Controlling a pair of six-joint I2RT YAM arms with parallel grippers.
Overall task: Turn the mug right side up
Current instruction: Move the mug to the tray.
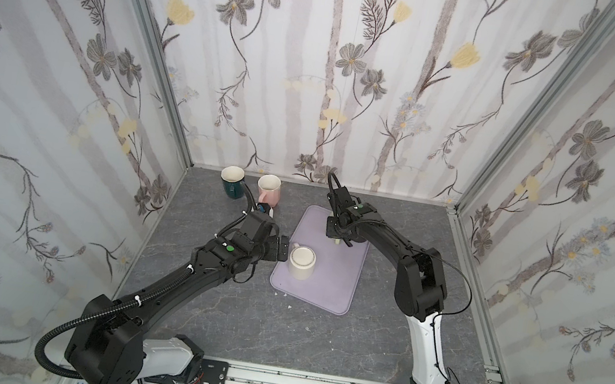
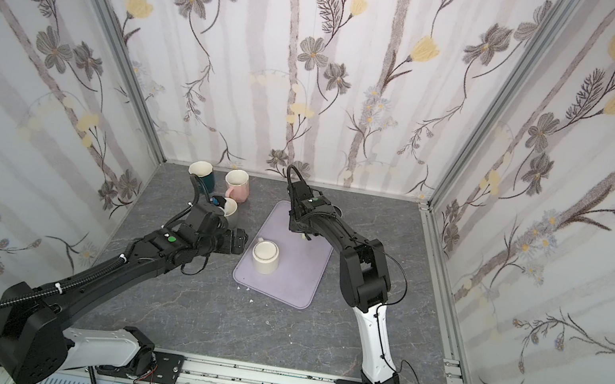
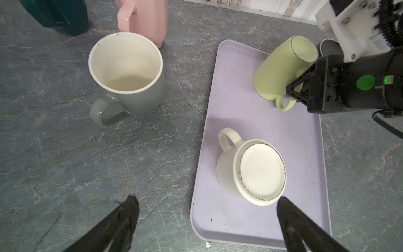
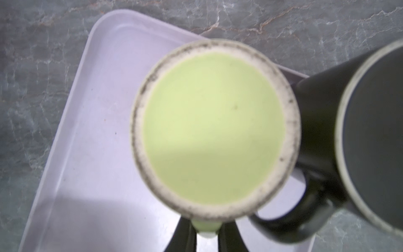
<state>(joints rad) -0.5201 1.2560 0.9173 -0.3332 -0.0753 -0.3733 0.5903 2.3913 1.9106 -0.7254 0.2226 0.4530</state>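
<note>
A pale green ceramic mug (image 3: pixel 281 67) stands mouth down at the far end of a lavender plastic tray (image 1: pixel 340 290). Its scuffed foot ring faces up and its handle is turned toward the right arm (image 1: pixel 420 286). The right claw (image 4: pixel 207 236) is closed on that handle, a black finger on each side; whether the rim has left the tray we cannot tell. The arm rises from its base with the elbow raised and the wrist bent down over the mug.

The left arm (image 1: pixel 201 272) stretches across the grey marbled surface (image 1: pixel 236 315). Its left claw (image 3: pixel 207 203) is spread wide and holds nothing, just beside a cream ceramic mug (image 1: pixel 301 262) that sits inverted mid-tray.

In both top views the right wrist hides nearly all of the green mug. Only the right wrist view gives us a black mug (image 4: pixel 370 131) just beside it; it stands mouth up. The left wrist view shows an upright grey mug (image 3: pixel 126 74) off the tray, near a pink mug (image 1: pixel 269 189) and a dark teal mug (image 1: pixel 232 183) by the back wall.
</note>
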